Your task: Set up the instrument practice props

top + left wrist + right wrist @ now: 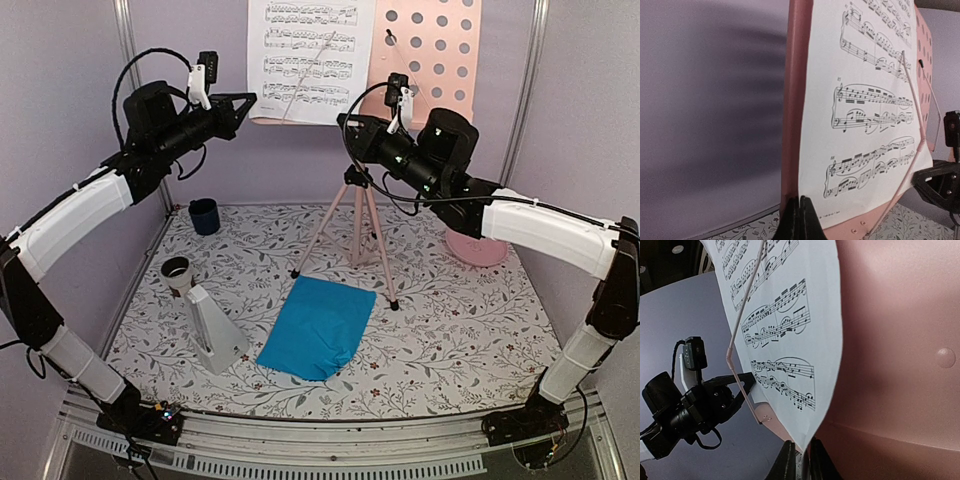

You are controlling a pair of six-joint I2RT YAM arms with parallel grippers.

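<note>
We found the pink music stand [358, 215] upright on its tripod at the back of the table [470, 330]. The white sheet [305, 60] lay against the left half of its hole-punched tray, with a thin pink wire arm across it. That part looked done. The left gripper [799, 205] sat at the tray's lower left corner with its jaws pressed together; we could not tell whether they nipped the edge. The right gripper [801, 452] was at the sheet's lower right corner, jaws parted by a narrow gap and the paper's tip just at its mouth. The blue sheet [318, 325] lay flat on the table in front of the stand, and the metronome [213, 328] stood near the front left. We judged both were left to place, the blue sheet probably on the tray's bare right half
</note>
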